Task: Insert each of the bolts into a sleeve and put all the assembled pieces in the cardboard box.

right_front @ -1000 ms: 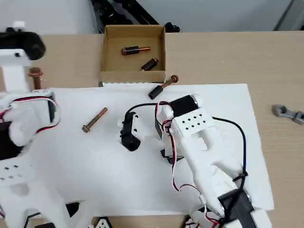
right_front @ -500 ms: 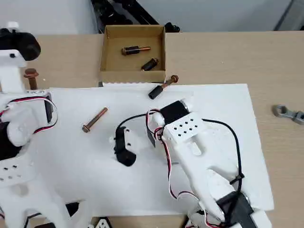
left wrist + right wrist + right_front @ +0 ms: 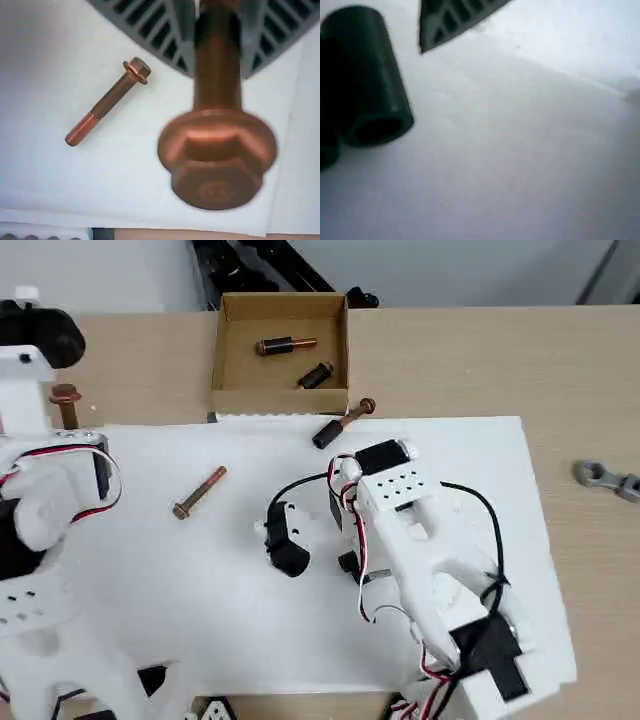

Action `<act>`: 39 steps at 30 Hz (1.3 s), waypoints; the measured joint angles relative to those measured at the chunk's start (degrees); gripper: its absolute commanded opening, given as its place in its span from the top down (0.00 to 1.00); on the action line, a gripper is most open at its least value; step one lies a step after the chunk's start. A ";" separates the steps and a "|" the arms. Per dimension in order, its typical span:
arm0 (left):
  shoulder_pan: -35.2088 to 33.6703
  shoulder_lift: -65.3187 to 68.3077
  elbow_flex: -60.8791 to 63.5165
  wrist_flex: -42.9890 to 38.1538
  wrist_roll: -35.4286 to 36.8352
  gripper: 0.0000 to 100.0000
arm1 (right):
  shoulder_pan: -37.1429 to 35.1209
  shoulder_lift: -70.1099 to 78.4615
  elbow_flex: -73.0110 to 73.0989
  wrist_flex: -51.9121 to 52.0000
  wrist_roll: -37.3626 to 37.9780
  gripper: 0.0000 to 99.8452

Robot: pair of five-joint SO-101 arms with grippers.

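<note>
- Left gripper [image 3: 217,12]: clamped on a bolt [image 3: 217,125].
- Right gripper [image 3: 285,543]: open near a black sleeve [image 3: 370,80].
- Loose bolt [image 3: 200,492]: flat on the white mat [image 3: 180,590], between the grippers.
- Cardboard box [image 3: 225,350]: beyond both.

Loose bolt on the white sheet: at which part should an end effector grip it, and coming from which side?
Take the loose bolt by its smooth shank, midway, from straight above, jaws across its length. It lies flat and diagonal on the white sheet, with bare sheet on both sides; the flanged head would likely slip.
</note>
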 measured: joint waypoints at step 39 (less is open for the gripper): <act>0.00 0.00 0.00 0.00 0.00 0.99 | -0.79 9.93 -1.49 -12.48 1.58 0.97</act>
